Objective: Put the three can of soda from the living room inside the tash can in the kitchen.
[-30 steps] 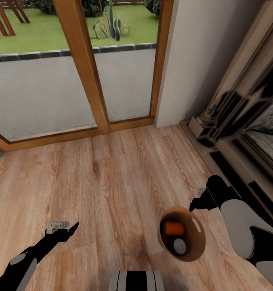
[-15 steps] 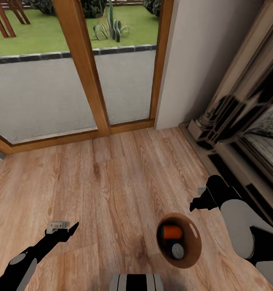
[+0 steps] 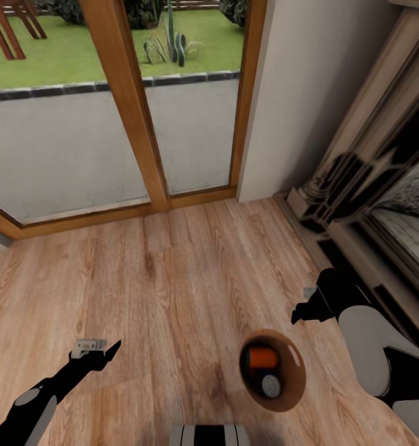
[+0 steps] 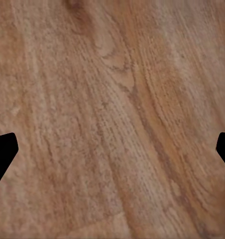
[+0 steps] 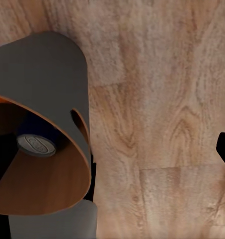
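trash can (image 3: 294, 396): sat on the wood floor (image 3: 172, 279) by the right arm, an orange soda can (image 3: 262, 357) and a darker one (image 3: 271, 385) inside
left tool (image 3: 97, 350): wide open, empty
right tool (image 3: 299, 308): couldn't tell
step: probably reaching for the bin; next, grip its rim

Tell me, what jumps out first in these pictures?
A round bin with a brown inside sits on the wood floor near the right arm; inside lie an orange can and a darker can. Beyond, wood-framed glass doors look onto a green garden.
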